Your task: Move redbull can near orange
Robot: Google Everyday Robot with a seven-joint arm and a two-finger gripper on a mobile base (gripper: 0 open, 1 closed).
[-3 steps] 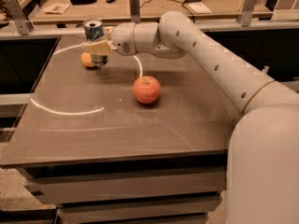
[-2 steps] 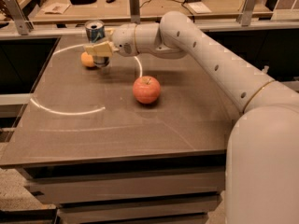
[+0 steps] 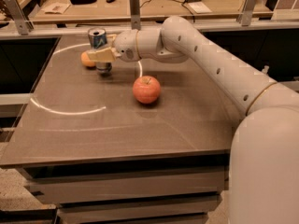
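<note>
The redbull can (image 3: 97, 39) stands upright at the far left of the dark table (image 3: 140, 125), held in my gripper (image 3: 101, 56), whose beige fingers are shut around its lower half. The can's silver top and blue upper part show above the fingers. The orange (image 3: 87, 59) lies just left of the can, close beside it and partly hidden behind the fingers. My white arm reaches in from the right.
A red apple (image 3: 146, 89) with a stem dimple sits near the table's middle, right and nearer than the can. A wooden bench (image 3: 140, 3) with cables and small items runs behind the table. Metal posts (image 3: 134, 3) stand along the far edge.
The gripper and can have stayed nearly in place beside the orange, perhaps settling slightly lower. The apple has not moved.
</note>
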